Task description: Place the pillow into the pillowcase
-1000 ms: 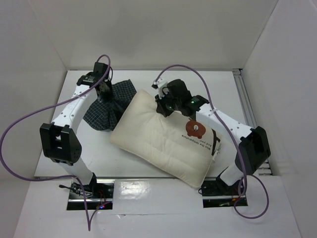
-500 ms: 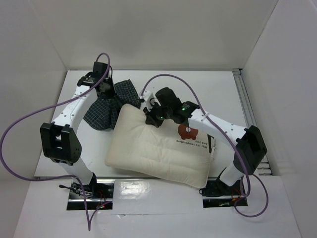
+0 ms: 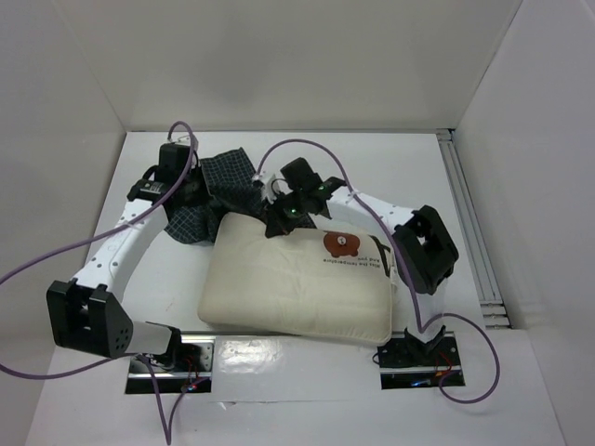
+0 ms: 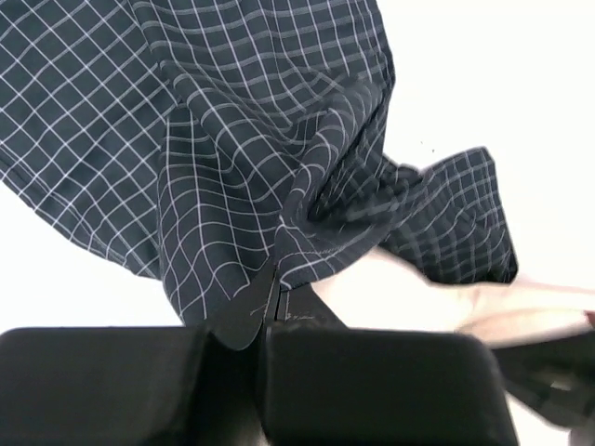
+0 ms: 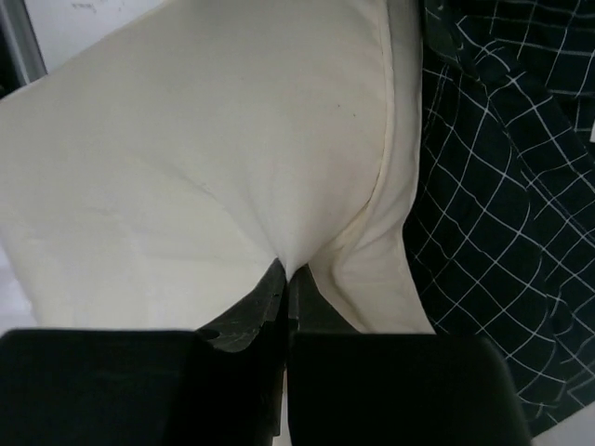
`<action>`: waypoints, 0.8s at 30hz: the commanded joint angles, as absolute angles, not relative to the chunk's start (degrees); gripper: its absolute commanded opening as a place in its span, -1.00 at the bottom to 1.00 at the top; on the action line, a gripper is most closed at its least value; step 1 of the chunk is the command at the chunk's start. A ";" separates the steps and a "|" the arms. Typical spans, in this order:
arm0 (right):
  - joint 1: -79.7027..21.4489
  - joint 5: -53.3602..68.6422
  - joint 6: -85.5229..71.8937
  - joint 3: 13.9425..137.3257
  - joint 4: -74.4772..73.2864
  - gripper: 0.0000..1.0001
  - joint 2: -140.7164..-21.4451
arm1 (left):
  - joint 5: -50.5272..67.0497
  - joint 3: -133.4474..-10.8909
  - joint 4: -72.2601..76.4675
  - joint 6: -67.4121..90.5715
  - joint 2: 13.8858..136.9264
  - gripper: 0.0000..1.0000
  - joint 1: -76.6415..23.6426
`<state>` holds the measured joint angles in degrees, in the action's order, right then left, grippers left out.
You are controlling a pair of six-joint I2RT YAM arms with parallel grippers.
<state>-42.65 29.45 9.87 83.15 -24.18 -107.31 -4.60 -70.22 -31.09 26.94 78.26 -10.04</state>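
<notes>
The cream pillow (image 3: 297, 283) with its brown bear print lies across the middle of the table. Its far left end touches the navy checked pillowcase (image 3: 223, 181), which lies rumpled at the back left. My right gripper (image 3: 282, 221) is shut on a pinch of the pillow's fabric near that far end, as the right wrist view (image 5: 286, 271) shows, with the pillowcase (image 5: 502, 186) just beside it. My left gripper (image 3: 193, 190) is shut on a fold of the pillowcase (image 4: 232, 139) and lifts it. The left wrist view (image 4: 272, 279) shows the pillow (image 4: 418, 297) beneath the lifted cloth.
White walls close in the table at the back and both sides. A metal rail (image 3: 465, 214) runs along the right edge. Purple cables (image 3: 307, 144) loop over both arms.
My right gripper has moved down, left and slightly toward the near side with the pillow, whose far end still meets the pillowcase. My left gripper has shifted slightly toward the near side, still holding the pillowcase.
</notes>
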 commanded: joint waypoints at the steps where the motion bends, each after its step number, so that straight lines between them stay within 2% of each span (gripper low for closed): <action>1: -36.92 42.50 5.29 87.71 -22.24 -1.00 -107.40 | -3.70 -68.47 -28.21 25.66 75.59 -1.00 -10.37; 8: -28.84 52.90 -0.08 83.77 -15.04 -1.00 -107.40 | -5.71 -65.05 -30.93 26.19 71.54 -1.00 -12.04; 12: -25.41 62.90 -7.70 76.75 -4.42 -1.00 -105.65 | -5.62 -63.38 -32.96 24.18 69.53 -1.00 -13.09; 16: -23.38 66.96 -13.44 76.20 3.06 -1.00 -106.87 | -7.12 -62.67 -32.96 22.33 68.47 -1.00 -13.62; 20: -22.15 66.80 -16.87 77.43 4.21 -1.00 -108.54 | -9.74 -62.67 -35.42 21.80 69.08 -1.00 -13.62; 24: -20.30 61.09 -20.56 77.60 3.96 -1.00 -107.84 | -10.28 -62.67 -37.35 21.80 69.61 -1.00 -14.76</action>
